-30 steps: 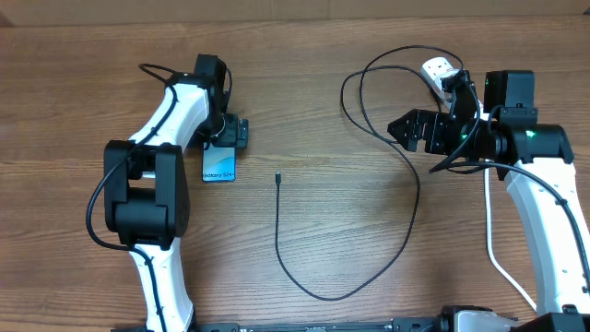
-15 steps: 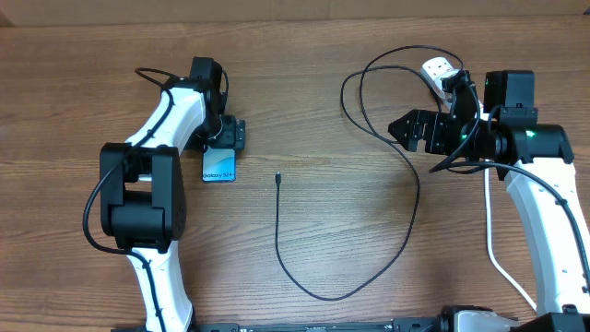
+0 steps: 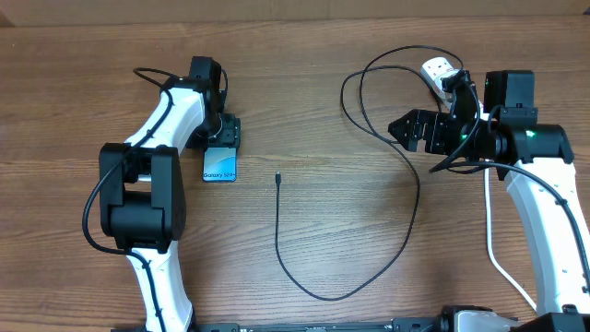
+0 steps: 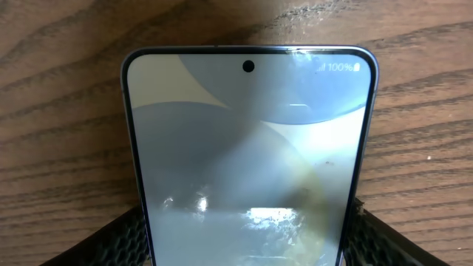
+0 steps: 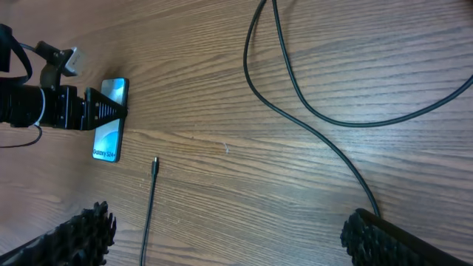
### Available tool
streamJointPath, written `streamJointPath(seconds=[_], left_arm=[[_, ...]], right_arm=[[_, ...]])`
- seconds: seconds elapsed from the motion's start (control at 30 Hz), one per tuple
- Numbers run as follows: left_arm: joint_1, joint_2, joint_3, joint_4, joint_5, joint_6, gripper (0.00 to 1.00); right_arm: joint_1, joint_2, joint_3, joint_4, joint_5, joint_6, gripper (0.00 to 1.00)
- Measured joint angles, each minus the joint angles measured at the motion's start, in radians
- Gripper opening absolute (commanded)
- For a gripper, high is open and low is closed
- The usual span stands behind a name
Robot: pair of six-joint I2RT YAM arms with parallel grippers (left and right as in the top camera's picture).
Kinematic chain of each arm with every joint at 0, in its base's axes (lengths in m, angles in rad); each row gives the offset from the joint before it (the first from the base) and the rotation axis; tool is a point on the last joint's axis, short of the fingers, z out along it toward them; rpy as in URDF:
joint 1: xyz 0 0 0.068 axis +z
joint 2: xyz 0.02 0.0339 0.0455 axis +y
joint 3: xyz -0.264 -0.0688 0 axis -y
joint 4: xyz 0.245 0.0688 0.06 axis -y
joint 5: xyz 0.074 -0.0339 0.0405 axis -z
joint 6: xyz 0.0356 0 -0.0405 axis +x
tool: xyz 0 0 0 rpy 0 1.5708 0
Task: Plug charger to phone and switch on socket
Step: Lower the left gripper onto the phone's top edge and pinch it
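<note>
Far left on the bench, left gripper straddles phone, likely to steady it, grip unconfirmed; right gripper wide, empty.

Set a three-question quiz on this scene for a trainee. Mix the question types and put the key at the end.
1. True or false: the charger's tip is plugged into the phone.
2. Which thing sits between the left jaws? A) the phone B) the charger's tip C) nothing
3. Fill in: the socket lies next to the ___ arm.

Key
1. False. The tip lies apart from the phone.
2. A. The left wrist view shows the phone between the jaws.
3. Right.
</note>
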Motion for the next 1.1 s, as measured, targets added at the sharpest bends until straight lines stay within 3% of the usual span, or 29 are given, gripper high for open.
streamJointPath(seconds=[0.33,0.67,0.8,0.93,1.1], left_arm=[[0.0,0.009,0.031,-0.069,0.028,-0.013,0.7],[0.0,0.042,0.193,-0.213,0.054,-0.083,0.7],[0.0,0.042,0.227,-0.227,0.067,-0.119,0.7],[0.0,0.042,0.228,-0.231,0.096,-0.148,0.63],[0.0,0.042,0.228,-0.232,0.106,-0.166,0.64]], right_arm=[[0.0,0.0,0.0,0.008,0.0,0.0,1.0],[0.0,0.0,0.0,0.009,0.0,0.003,1.0],[0.0,0.0,0.0,0.009,0.0,0.017,1.0],[0.0,0.0,0.0,0.013,0.0,0.032,1.0],[0.0,0.0,0.0,0.012,0.0,0.054,1.0]])
